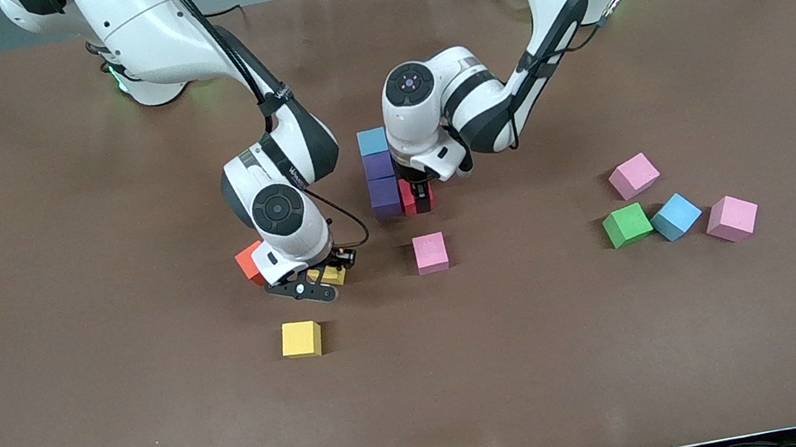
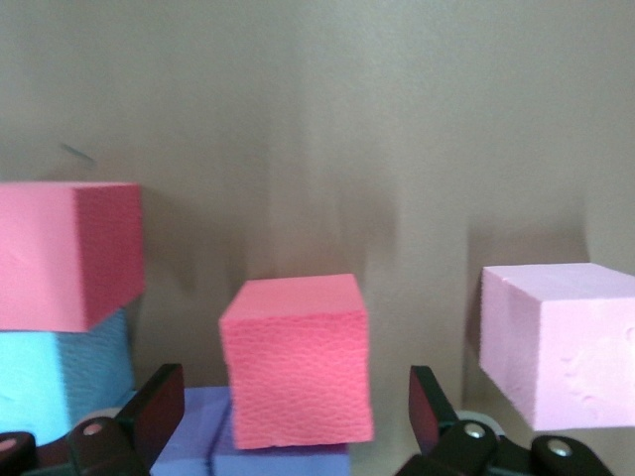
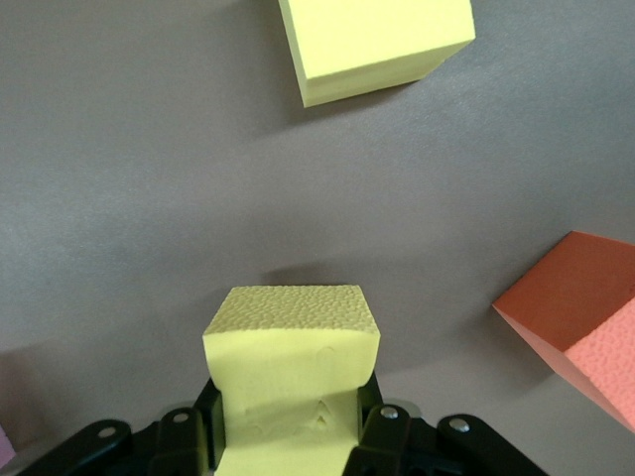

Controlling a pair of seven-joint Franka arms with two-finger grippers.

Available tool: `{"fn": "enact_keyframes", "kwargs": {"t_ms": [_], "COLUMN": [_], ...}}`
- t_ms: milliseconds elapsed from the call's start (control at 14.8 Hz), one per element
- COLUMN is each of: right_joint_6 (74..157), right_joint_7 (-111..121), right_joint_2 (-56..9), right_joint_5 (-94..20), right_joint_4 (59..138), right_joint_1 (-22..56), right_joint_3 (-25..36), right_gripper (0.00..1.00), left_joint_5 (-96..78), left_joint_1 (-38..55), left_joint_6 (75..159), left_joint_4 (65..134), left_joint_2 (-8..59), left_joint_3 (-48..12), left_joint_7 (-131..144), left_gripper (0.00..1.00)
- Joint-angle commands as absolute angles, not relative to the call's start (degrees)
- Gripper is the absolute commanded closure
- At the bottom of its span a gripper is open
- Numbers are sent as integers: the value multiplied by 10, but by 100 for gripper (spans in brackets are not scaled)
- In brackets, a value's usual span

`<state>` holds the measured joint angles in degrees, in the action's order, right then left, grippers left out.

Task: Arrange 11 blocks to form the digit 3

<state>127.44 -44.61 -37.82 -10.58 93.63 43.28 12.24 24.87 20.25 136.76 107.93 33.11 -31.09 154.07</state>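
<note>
Brown table (image 1: 77, 444) carries scattered blocks. At its center, a blue-purple-purple column (image 1: 380, 175) has a red block (image 1: 407, 197) touching it, between the left gripper's (image 1: 419, 199) spread fingers. Toward 8 o'clock, the right gripper (image 1: 322, 279) squeezes a yellow block (image 3: 291, 352).

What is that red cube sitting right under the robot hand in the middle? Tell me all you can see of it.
The red block is a small matte foam cube with a finely pebbled skin and crisp edges. It rests on the table against the purple block at the nearer end of a short column topped by a light blue block. The left gripper straddles it with its fingers open, clear of both sides, so nothing grips it.
</note>
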Motion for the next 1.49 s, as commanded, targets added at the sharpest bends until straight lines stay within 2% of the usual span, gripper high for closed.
{"fn": "enact_keyframes", "kwargs": {"t_ms": [0, 135, 271, 541, 744, 1015, 1421], "right_joint_6": [1280, 1303, 1350, 1347, 1333, 1237, 1237], "right_joint_7": [-475, -467, -429, -391, -389, -391, -393], "right_joint_2": [-370, -376, -382, -414, -438, -482, -486], "right_joint_5": [-114, -108, -111, -113, -110, -107, -106], "right_joint_4": [933, 921, 921, 879, 848, 752, 742], "right_joint_1": [439, 464, 477, 485, 498, 511, 542], "right_joint_3": [114, 113, 113, 107, 101, 101, 102], "right_gripper": [100, 100, 100, 100, 100, 100, 100], "left_joint_5": [241, 241, 241, 241, 243, 251, 279], "left_joint_1": [186, 138, 52, -78, -139, -205, -287], "left_joint_6": [1362, 1342, 1306, 1255, 1250, 1252, 1252], "left_joint_4": [1126, 1128, 1120, 1115, 1116, 1115, 1121], "left_joint_2": [284, 269, 267, 269, 268, 268, 270], "left_joint_3": [-321, -350, -406, -469, -481, -481, -479], "left_joint_7": [1529, 1514, 1452, 1291, 1142, 887, 601], "left_gripper": [0, 0, 0, 0, 0, 0, 0]}}
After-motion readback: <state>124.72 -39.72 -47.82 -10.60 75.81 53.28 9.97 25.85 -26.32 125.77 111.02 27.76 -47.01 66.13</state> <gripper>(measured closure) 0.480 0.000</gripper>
